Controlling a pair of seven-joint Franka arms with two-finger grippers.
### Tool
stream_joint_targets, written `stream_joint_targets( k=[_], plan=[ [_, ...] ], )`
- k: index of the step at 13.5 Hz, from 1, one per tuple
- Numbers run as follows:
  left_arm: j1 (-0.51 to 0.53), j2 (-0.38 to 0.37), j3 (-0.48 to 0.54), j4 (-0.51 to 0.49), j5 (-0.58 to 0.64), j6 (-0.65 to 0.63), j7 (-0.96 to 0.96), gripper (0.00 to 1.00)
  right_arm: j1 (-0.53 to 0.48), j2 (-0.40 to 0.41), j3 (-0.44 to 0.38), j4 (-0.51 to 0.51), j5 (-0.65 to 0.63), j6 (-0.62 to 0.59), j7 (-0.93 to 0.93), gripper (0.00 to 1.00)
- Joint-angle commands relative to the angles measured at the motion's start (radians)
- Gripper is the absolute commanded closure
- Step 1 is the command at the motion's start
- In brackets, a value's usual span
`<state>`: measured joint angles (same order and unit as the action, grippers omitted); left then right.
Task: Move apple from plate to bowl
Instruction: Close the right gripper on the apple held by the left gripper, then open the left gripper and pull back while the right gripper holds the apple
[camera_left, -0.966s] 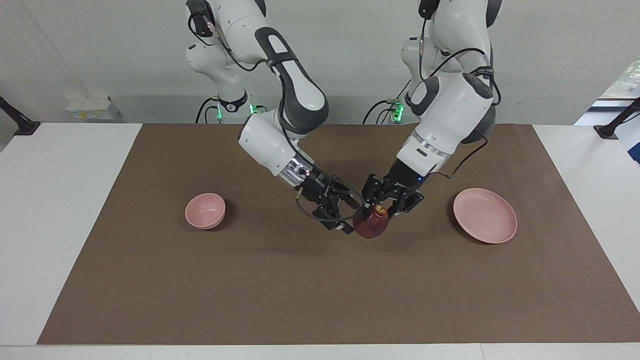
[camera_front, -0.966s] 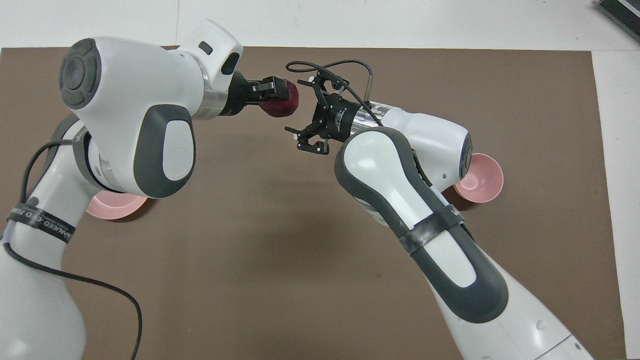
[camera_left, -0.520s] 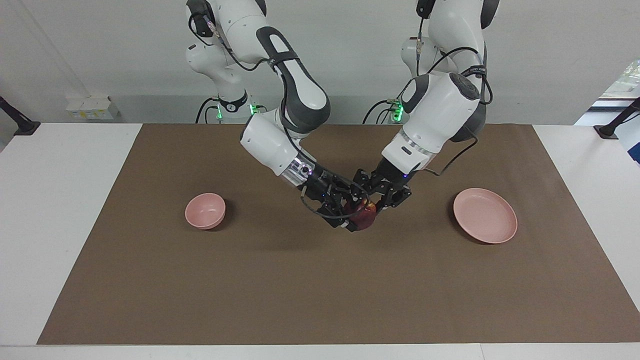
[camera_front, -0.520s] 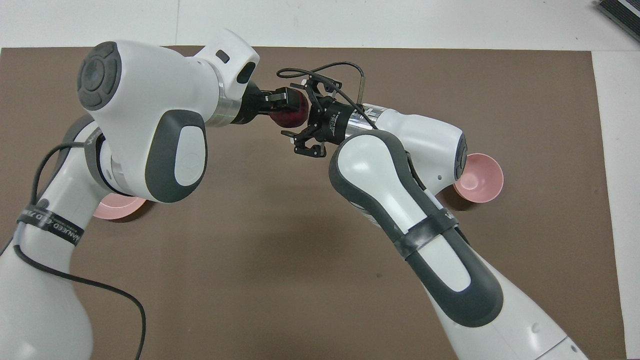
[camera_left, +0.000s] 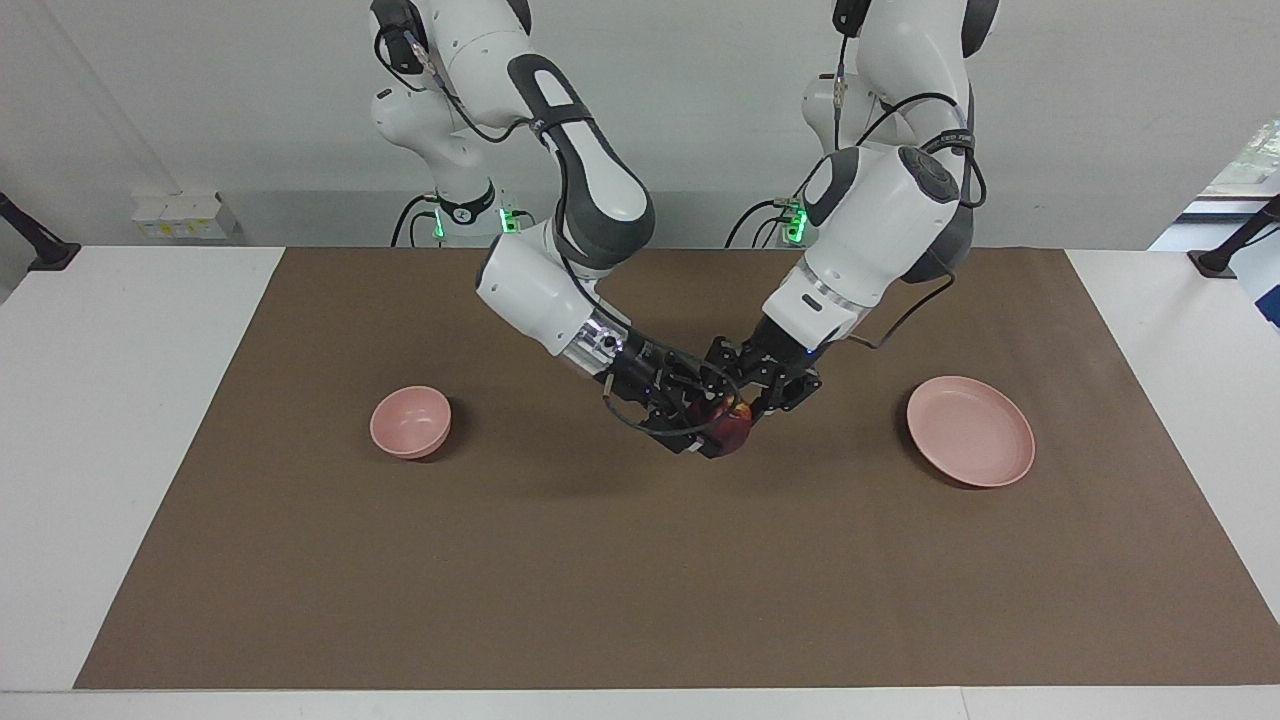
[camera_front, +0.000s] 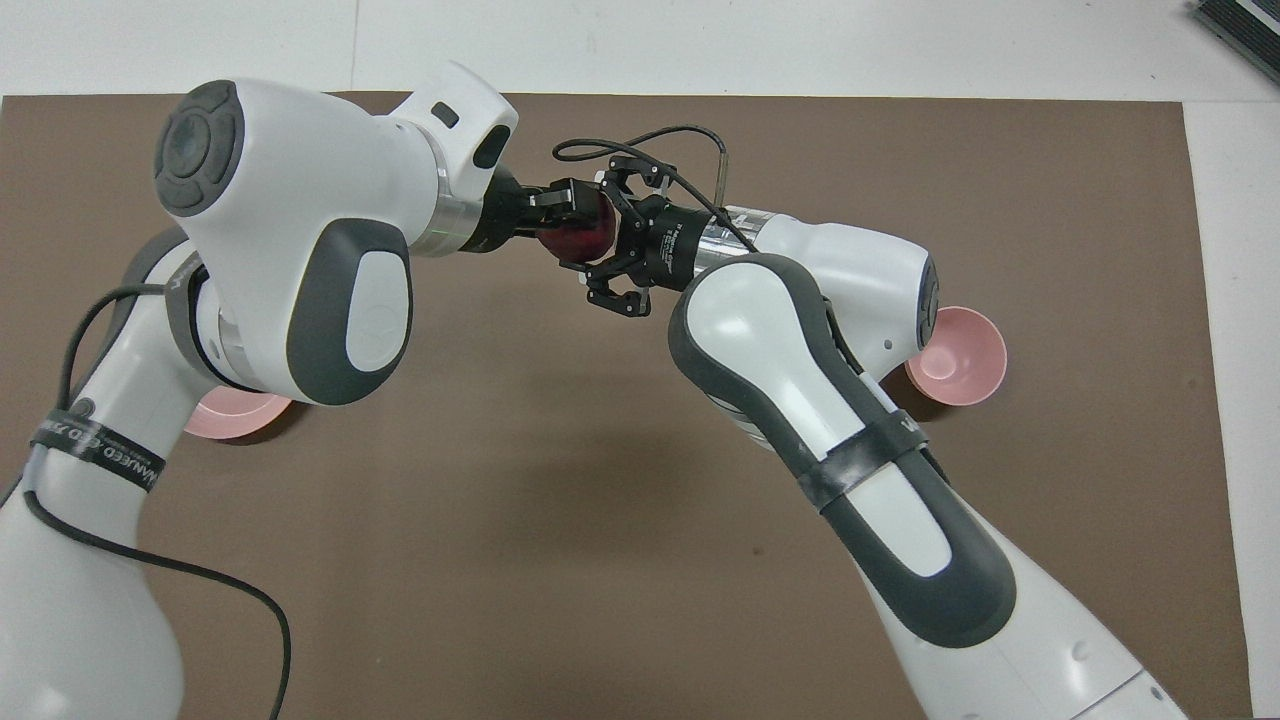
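The dark red apple (camera_left: 732, 430) hangs in the air over the far part of the brown mat, also seen from overhead (camera_front: 580, 238). My left gripper (camera_left: 748, 408) (camera_front: 572, 214) is shut on the apple from the plate's end. My right gripper (camera_left: 708, 424) (camera_front: 606, 240) is open, with its fingers standing on either side of the apple from the bowl's end. The small deep pink bowl (camera_left: 410, 422) (camera_front: 960, 356) stands empty toward the right arm's end. The wide pink plate (camera_left: 970, 432) stands empty toward the left arm's end and is mostly hidden under the left arm in the overhead view (camera_front: 236, 416).
A brown mat (camera_left: 640, 580) covers the white table. Both arms meet over its far part and a black cable (camera_front: 650, 135) loops off the right wrist.
The left gripper carried the apple a little toward the right arm's end. The right gripper moved in until its open fingers straddle the apple.
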<state>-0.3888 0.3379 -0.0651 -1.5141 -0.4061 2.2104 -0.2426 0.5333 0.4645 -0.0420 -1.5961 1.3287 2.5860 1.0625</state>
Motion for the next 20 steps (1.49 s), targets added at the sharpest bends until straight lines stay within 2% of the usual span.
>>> stream_joint_targets(
  k=[1, 7, 11, 15, 18, 20],
  plan=[
    [-0.018, -0.027, 0.014, -0.009, -0.016, -0.044, -0.014, 0.00, -0.016, -0.006, 0.002, 0.002, -0.020, -0.023, -0.041, 1.00],
    [-0.005, -0.030, 0.019, -0.012, -0.013, -0.057, -0.012, 0.00, -0.015, -0.010, 0.001, -0.002, -0.022, -0.020, -0.068, 1.00],
    [0.022, -0.063, 0.025, -0.037, 0.000, -0.185, 0.003, 0.00, -0.015, -0.015, -0.001, -0.018, -0.084, -0.023, -0.133, 1.00],
    [0.068, -0.105, 0.033, -0.119, 0.019, -0.198, 0.003, 0.00, -0.012, -0.064, -0.004, -0.068, -0.253, -0.023, -0.154, 1.00],
    [0.108, -0.119, 0.033, -0.147, 0.177, -0.190, 0.043, 0.00, -0.015, -0.081, -0.006, -0.122, -0.437, -0.050, -0.205, 1.00],
    [0.139, -0.114, 0.033, -0.144, 0.208, -0.186, 0.086, 0.00, -0.042, -0.089, -0.010, -0.146, -0.601, -0.066, -0.231, 1.00]
  ],
)
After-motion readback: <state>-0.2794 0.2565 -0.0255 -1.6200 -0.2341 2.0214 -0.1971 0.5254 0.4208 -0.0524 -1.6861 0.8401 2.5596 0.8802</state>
